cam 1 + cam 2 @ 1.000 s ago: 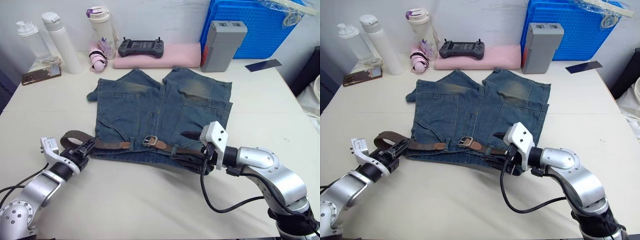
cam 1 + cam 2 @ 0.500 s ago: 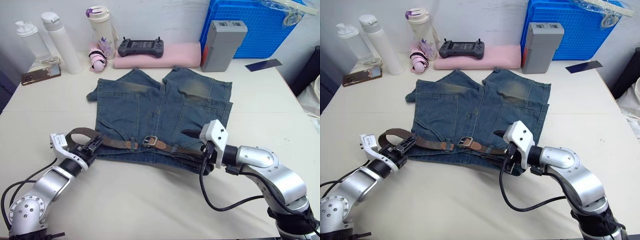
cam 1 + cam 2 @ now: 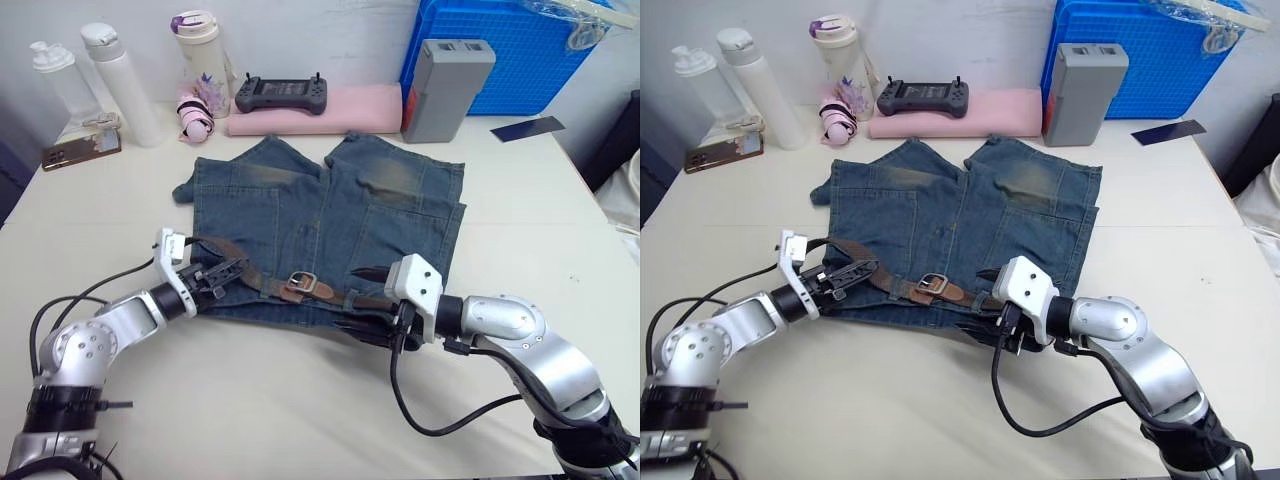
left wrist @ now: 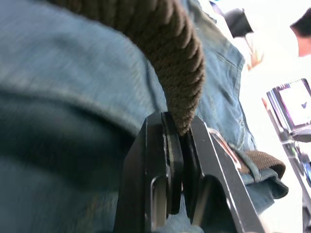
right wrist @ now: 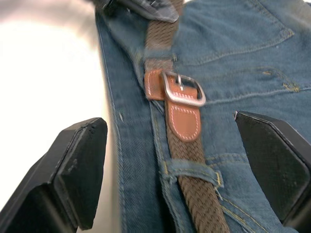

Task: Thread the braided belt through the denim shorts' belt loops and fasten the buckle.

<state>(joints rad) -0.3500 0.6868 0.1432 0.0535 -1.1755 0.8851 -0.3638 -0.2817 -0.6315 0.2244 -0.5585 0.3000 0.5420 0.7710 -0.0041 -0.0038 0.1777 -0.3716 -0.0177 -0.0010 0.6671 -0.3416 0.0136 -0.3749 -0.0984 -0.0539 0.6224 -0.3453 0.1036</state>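
The left gripper [image 3: 845,273] is pinching the braided belt [image 4: 180,73] at the waistband's 9 o'clock end. The right gripper [image 3: 375,300] stands spread wide at the 3 o'clock end, holding nothing. The belt lies along the waistband of the denim shorts [image 3: 330,220] on the desk [image 3: 520,200], with the buckle [image 5: 183,89] between the grippers. The strap looks soft and floppy, so I would grasp it close to the stiffer leather end.

A cream table [image 3: 300,420] runs up to a pale wall [image 3: 320,30] at 12 o'clock, evenly lit, with a blue crate [image 3: 520,55] at 1 o'clock and white bottles [image 3: 120,80] at 11 o'clock.
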